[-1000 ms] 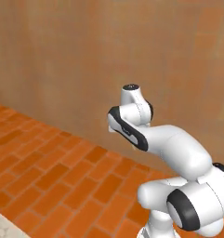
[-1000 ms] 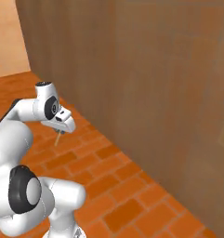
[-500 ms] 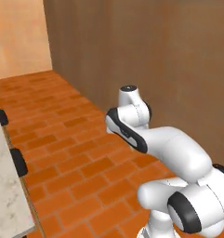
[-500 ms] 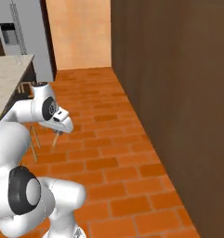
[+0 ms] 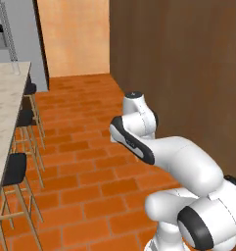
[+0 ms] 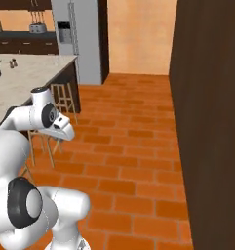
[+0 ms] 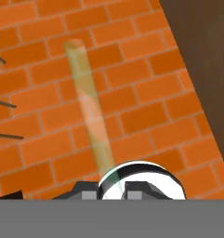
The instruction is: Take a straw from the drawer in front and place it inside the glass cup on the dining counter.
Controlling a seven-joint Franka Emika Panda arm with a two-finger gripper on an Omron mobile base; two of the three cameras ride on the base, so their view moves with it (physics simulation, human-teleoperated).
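An orange brick floor spreads across the middle of both base views, with a tall dark-brown wall filling the right side of the right base view and the upper right of the left base view. The dining counter, a beige veined marble tabletop, runs down the left edge of the left base view with black stools tucked along its side; in the right base view it lies at the upper left. A grey fridge stands in the upper left of the right base view, past the tabletop's far end. A glass cup stands at the far corner of the tabletop, at the upper left of the left base view. In the hand view the straw, pale and see-through, rises from the bottom centre toward the upper left over the bricks, its near end pinched between the fingers, which are pressed nearly together on it.
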